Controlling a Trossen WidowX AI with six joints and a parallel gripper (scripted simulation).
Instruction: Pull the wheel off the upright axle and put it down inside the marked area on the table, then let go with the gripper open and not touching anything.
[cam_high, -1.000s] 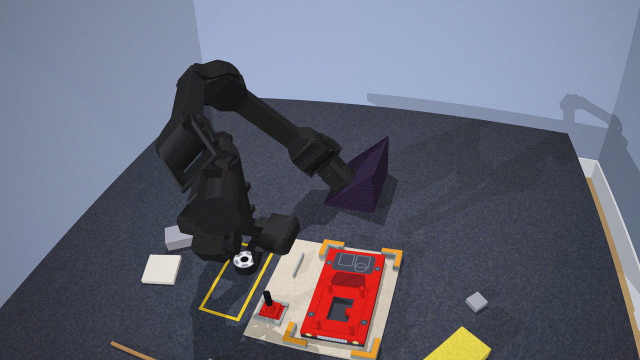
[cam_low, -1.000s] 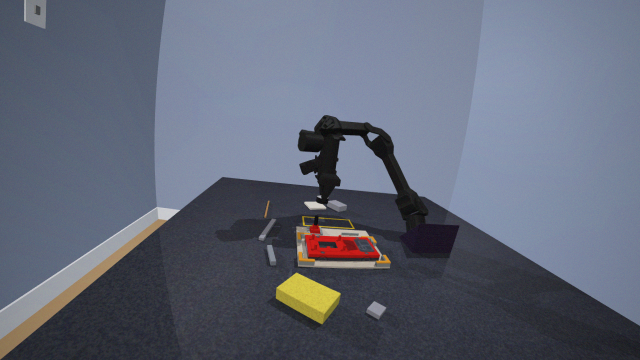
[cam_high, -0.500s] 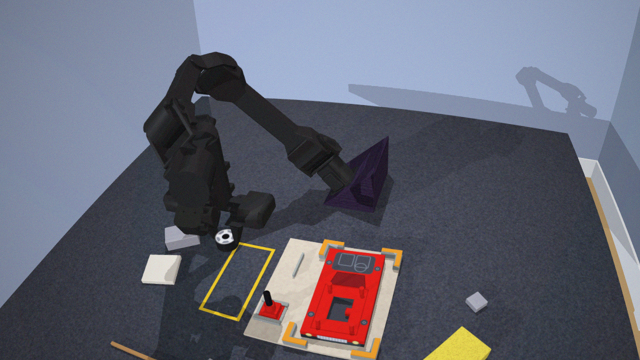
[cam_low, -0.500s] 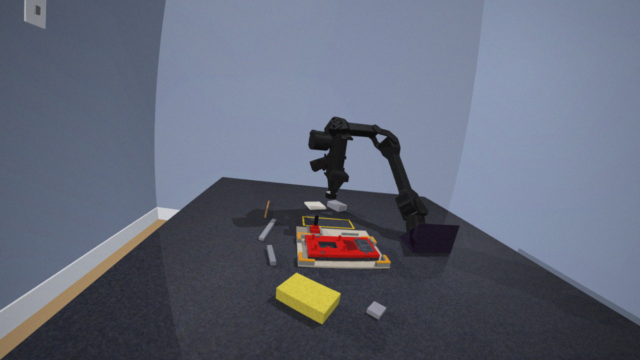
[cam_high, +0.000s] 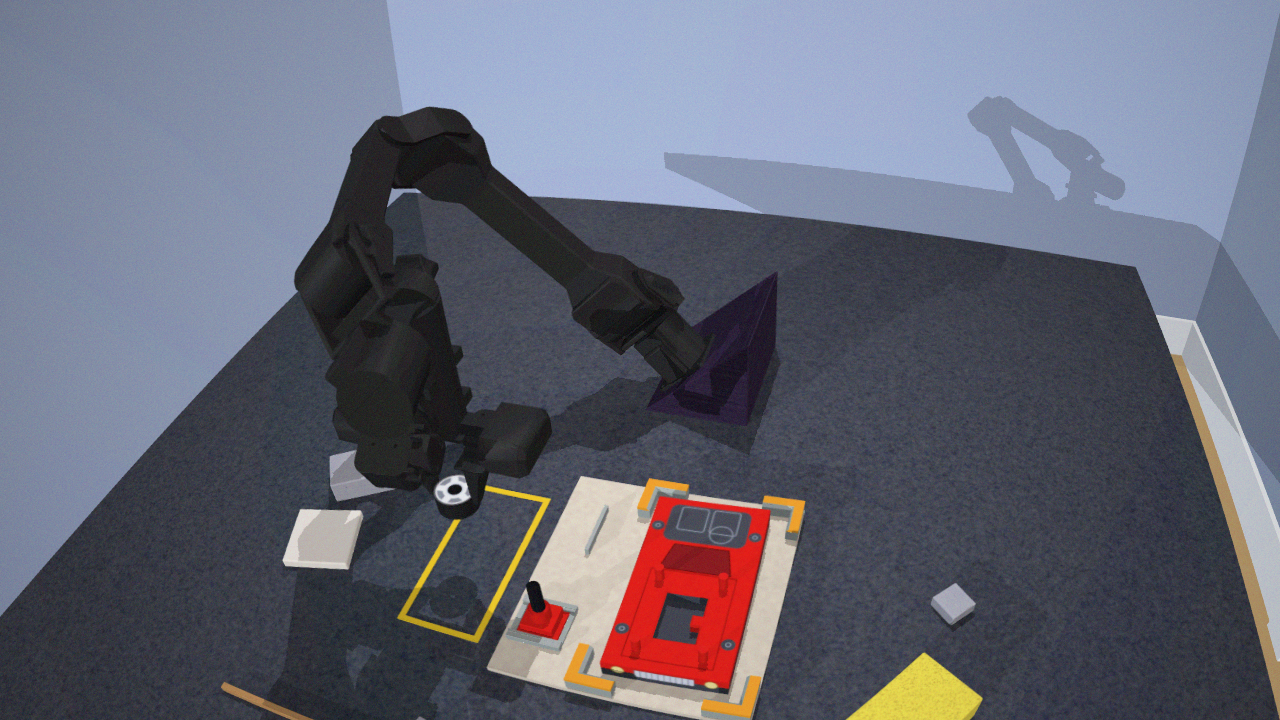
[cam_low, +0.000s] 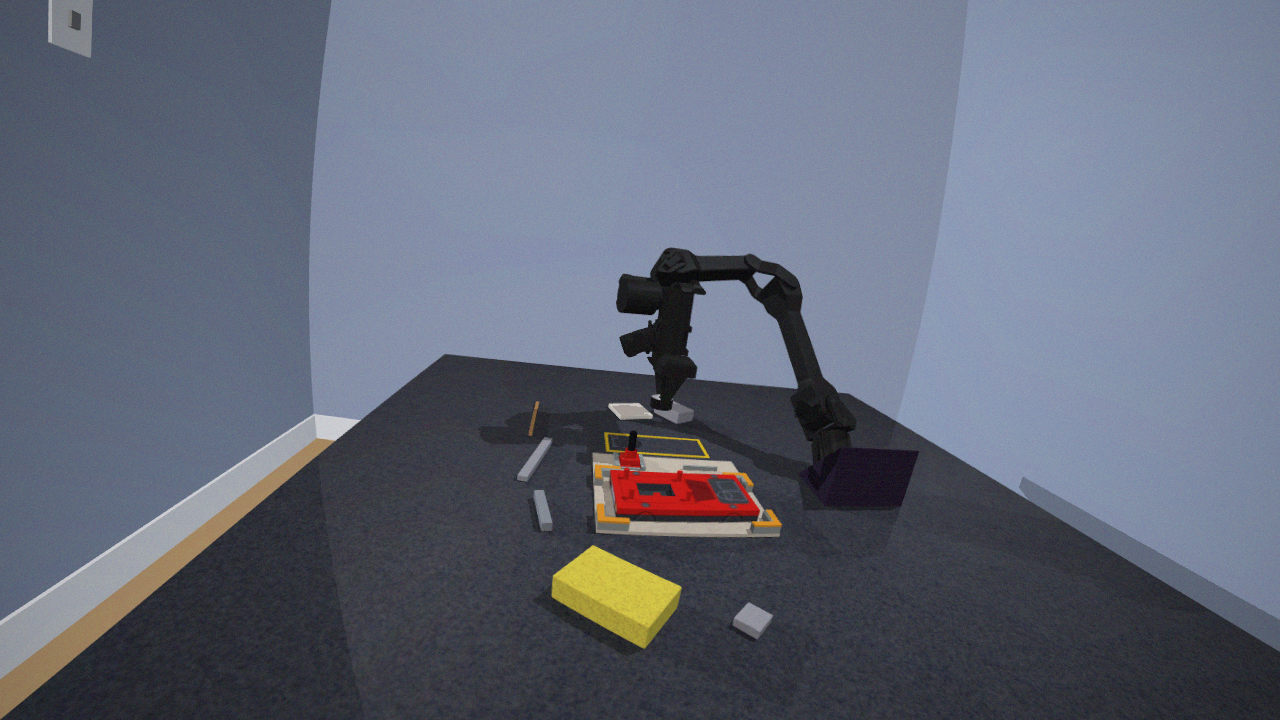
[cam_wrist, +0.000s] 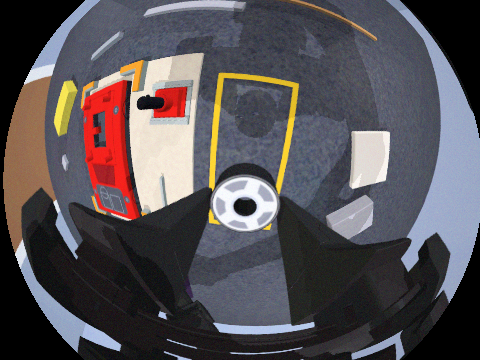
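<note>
My gripper (cam_high: 460, 488) (cam_low: 662, 400) (cam_wrist: 245, 198) is shut on the wheel (cam_high: 456, 508) (cam_low: 660, 403) (cam_wrist: 245, 185), a black tyre with a white, spoked face turned up. The wheel is in the air, off the axle. The bare black axle (cam_high: 535, 595) (cam_low: 631, 440) (cam_wrist: 150, 102) stands upright on its red base (cam_high: 544, 619). The yellow outline of the marked area (cam_high: 513, 569) (cam_low: 657, 454) (cam_wrist: 288, 137) lies on the table beside the board. In the wrist view the wheel overlaps the outline's near end; in the top view it covers the far left corner.
A red car body (cam_high: 626, 617) lies on the cream board (cam_high: 554, 537). A white block (cam_high: 324, 539) and a grey block (cam_wrist: 352, 220) lie on the outline's other side. A purple wedge (cam_high: 756, 358) is by the arm's base. A yellow block (cam_low: 613, 591) lies beyond the board.
</note>
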